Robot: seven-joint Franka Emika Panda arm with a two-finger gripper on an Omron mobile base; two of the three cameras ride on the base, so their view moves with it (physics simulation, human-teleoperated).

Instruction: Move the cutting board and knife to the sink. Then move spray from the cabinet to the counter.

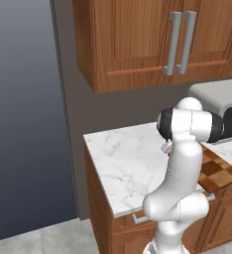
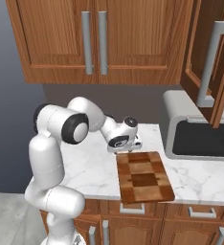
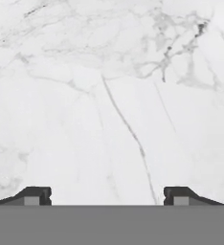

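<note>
The checkered wooden cutting board (image 2: 144, 176) of light and dark brown blocks lies flat on the white grey-veined marble counter (image 2: 92, 167), its near short end level with or slightly over the counter's front edge, above the brown drawers. The two-finger gripper (image 3: 107, 195) hangs just beside the board's far left corner, low over bare marble, its dark fingertips (image 3: 35, 195) spread wide with nothing between them. I cannot make out the knife or the sink here. The step in hand looks like taking the board: a flat slab is best gripped across an edge, so the overhanging front end or a long side seems the better bite than the top face. Left of the board the counter runs bare to its corner, giving room to swing; to the right a grey microwave (image 2: 200, 134) stands close, and an open reddish-brown cabinet door (image 2: 214, 62) hangs above it, so lifting rightward needs care
</note>
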